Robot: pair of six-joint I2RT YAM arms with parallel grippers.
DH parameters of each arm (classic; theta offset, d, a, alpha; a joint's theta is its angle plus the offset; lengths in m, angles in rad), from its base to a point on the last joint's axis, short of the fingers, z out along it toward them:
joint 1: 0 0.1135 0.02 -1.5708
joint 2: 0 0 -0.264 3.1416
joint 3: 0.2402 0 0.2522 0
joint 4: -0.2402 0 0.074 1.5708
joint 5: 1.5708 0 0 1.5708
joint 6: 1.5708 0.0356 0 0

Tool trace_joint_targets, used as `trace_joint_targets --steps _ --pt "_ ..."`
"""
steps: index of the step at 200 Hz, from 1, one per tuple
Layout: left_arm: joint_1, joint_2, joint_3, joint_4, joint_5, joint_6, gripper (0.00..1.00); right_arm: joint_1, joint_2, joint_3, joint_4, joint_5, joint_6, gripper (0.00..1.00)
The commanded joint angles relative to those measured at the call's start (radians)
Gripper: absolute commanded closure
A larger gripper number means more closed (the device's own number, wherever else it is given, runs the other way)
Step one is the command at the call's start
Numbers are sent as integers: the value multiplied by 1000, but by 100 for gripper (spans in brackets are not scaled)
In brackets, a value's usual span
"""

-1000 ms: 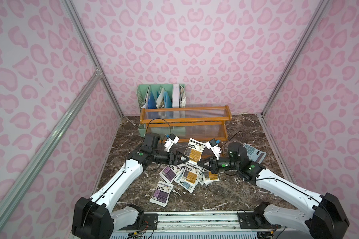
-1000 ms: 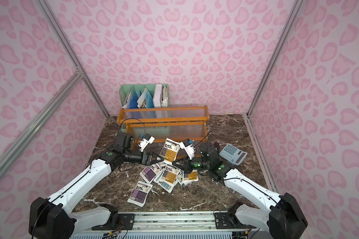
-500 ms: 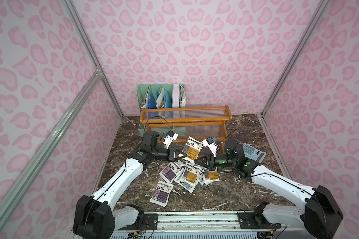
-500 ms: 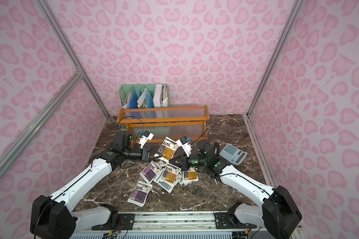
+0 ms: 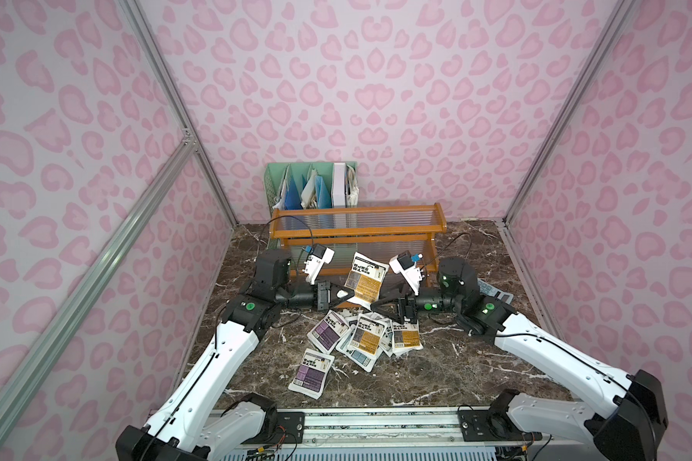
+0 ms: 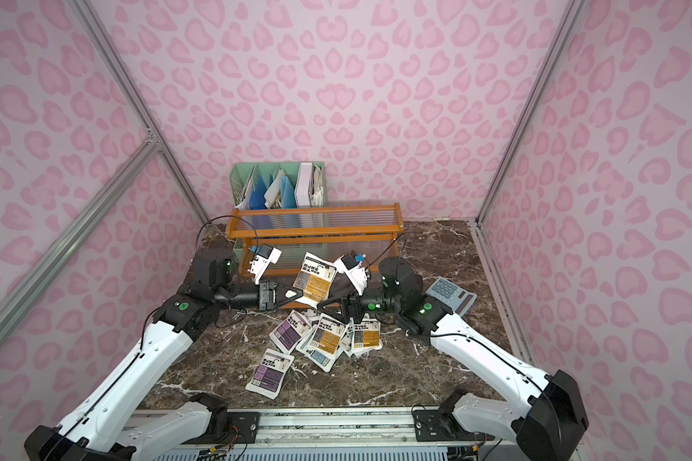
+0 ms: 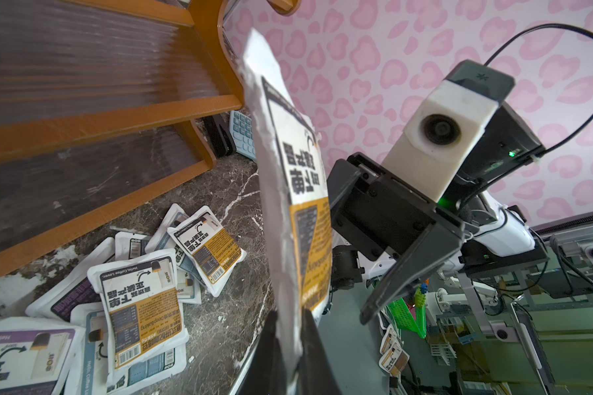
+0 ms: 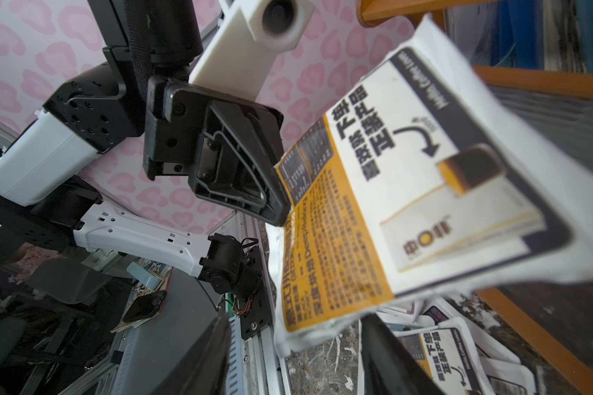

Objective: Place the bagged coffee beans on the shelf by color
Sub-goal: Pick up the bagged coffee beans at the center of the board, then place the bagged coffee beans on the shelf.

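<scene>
Left gripper (image 7: 289, 313) pinches orange pouch (image 5: 366, 279) (label reads "下单 正装产品"); right gripper (image 8: 295, 318) spread wide.

I see a mint-green file holder (image 5: 273, 187) of papers far back. A grey calculator (image 6: 452, 295) lies right, on the marble worktop (image 5: 436, 367).

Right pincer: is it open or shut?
Open. The right pincer has a wide gap between its jaws; the orange pouch is pinched by the left pincer.
</scene>
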Motion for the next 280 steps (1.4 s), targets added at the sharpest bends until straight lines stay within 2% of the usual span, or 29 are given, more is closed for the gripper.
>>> trace_joint_targets --steps 1,40,65,88,120,191,226,261,280 --pt "7 -14 59 -57 -112 33 100 -22 -3 59 -121 45 -102 37" --pt "53 8 180 -41 -437 91 100 -103 -6 94 -106 81 -106 36" --pt "133 98 276 -47 -548 97 100 -130 17 73 -40 86 -68 37" --pt "210 204 355 -90 -509 79 100 -129 46 67 -15 71 -36 38" --pt "272 316 474 -138 -376 83 100 -128 50 45 0 76 -19 39" --pt "313 416 572 -267 -343 79 100 -129 52 22 5 80 2 40" --pt "313 427 576 -303 -405 97 100 -128 75 28 8 79 6 40" --pt "314 440 588 -338 -515 102 100 -126 79 35 5 83 2 40" --pt "313 456 603 -343 -525 115 100 -126 79 39 0 86 -2 40"
